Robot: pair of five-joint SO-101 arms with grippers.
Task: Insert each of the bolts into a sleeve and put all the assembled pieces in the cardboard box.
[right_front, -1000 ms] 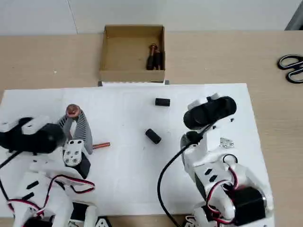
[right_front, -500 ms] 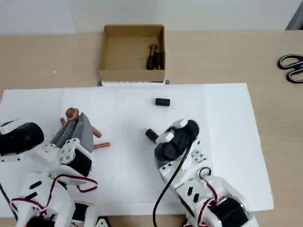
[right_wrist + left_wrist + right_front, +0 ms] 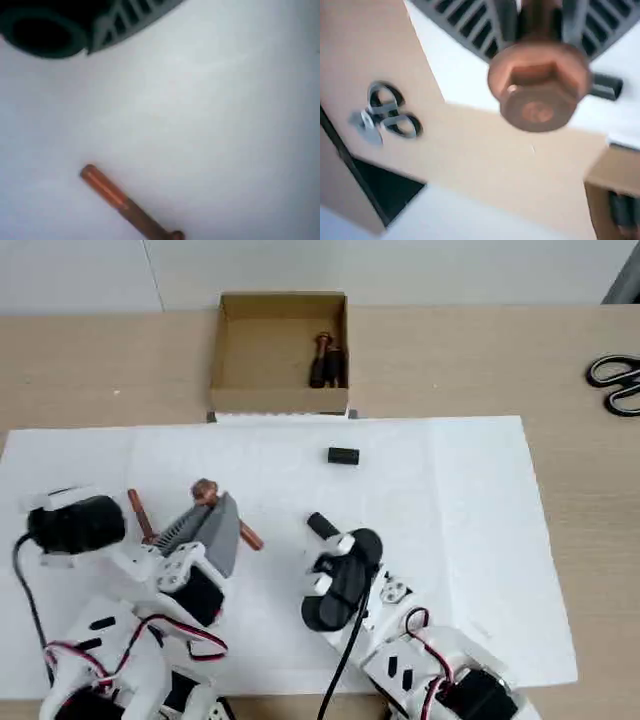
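My left gripper (image 3: 212,505) is shut on a copper bolt (image 3: 205,489), whose hex head (image 3: 540,85) sticks out past the grey fingers (image 3: 470,25). The gripper is tilted over the left half of the white sheet (image 3: 470,500). My right gripper (image 3: 328,543) hangs low at mid-sheet, right beside a black sleeve (image 3: 320,526); the right wrist view has that sleeve (image 3: 40,32) against the gripper's grey ribbed part (image 3: 135,20). A second sleeve (image 3: 343,455) lies farther back. Loose bolts lie at the left (image 3: 140,517) and near the middle (image 3: 250,536), (image 3: 125,205).
The cardboard box (image 3: 240,350) stands beyond the sheet's far edge and holds assembled pieces (image 3: 327,360) in its right corner. Scissors (image 3: 615,383) lie on the wooden table at the far right. The sheet's far right part is bare.
My left gripper has swung right with the bolt and tilted over. The right arm has folded down and leftward, from the sheet's right side to the middle sleeve.
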